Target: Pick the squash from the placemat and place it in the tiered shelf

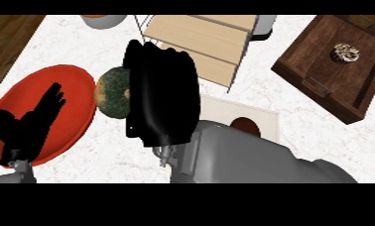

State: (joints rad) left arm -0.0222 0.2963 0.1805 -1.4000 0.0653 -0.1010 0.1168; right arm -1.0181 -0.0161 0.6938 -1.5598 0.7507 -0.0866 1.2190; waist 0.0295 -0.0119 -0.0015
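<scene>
Left of right robot hand [161,96], squash [111,93], held

counter [293,121] white marble look, smooth; shelf [201,34] pale matt wood, thin wire frame; tray [322,74] dark wood; squash [111,93] mottled, dull skin

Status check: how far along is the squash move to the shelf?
Done: the right hand looks curled round the squash, seemingly lifted at the red plate's right edge. In hand: the carry to the tiered shelf, which sits just beyond the hand. Left: setting the squash on a shelf level and letting go; it is not there yet. The left hand rests open over the red plate.
</scene>
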